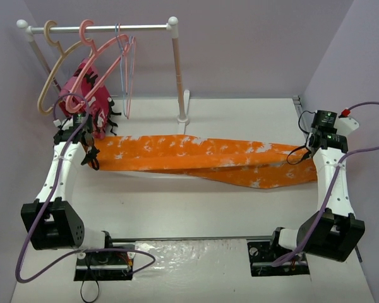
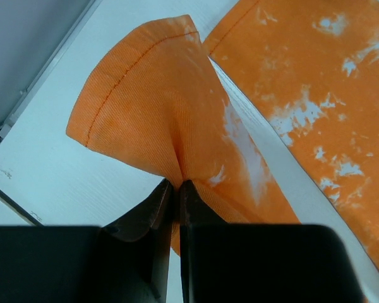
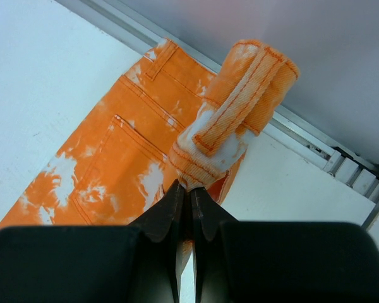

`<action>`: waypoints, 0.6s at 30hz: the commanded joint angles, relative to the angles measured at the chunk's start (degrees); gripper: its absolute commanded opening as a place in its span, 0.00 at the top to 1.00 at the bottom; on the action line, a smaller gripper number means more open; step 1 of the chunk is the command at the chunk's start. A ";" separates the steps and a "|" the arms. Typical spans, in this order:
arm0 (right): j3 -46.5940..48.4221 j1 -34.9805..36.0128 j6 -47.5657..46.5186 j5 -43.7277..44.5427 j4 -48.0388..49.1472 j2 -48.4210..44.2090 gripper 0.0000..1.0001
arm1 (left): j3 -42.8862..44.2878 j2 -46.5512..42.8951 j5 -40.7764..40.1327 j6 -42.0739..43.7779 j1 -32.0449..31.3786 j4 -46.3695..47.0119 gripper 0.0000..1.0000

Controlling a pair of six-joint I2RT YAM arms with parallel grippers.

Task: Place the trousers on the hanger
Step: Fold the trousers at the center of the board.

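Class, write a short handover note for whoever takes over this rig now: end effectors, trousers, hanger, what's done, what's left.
Left end effector: shut on the trousers at a leg hem.
Right end effector: shut on the trousers at the waistband.
Trousers: stretched between both across the table, twisted.
Hanger: on the rail, back left, no trousers on it.
Done: both ends gripped.
Left: carry them to the hanger and drape them over it.
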 commanded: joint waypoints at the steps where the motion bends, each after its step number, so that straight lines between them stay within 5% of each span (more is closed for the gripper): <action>1: 0.07 -1.60 -1.38 5.65 8.44 1.95 1.00 | 4.91 0.14 -5.51 2.51 1.16 4.24 1.00; 18: 3.54 -1.60 0.63 6.53 13.22 14.98 1.00 | 11.33 10.79 -4.12 2.73 1.16 6.91 1.00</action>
